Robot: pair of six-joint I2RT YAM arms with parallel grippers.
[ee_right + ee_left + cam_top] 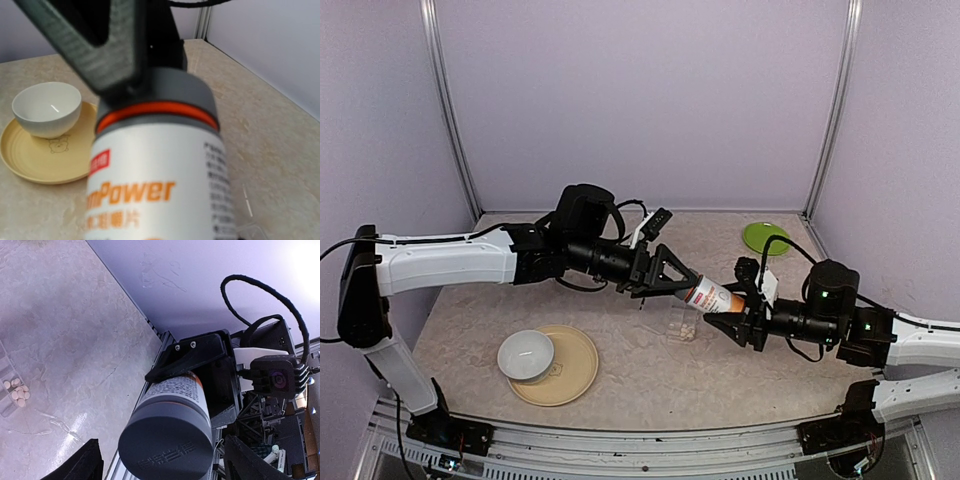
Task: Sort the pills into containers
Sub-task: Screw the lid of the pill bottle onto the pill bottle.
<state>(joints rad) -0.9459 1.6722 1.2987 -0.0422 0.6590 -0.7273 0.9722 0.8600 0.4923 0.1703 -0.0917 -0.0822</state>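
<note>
Above the desk, the orange-labelled bottle lies near level, grey cap pointing at the left end effector, whose jaws stand wide astride it, apparently ungripped. The right end effector clamps the bottle's body; the pills sit in the pill box just below.

On my feed, the beige marble-patterned table carries a yellow plate at the near left, with a white bowl on the plate's left side. A clear pill box lies near the middle, holding a cluster of pale pills. A round green dish sits well apart at the far right.
</note>
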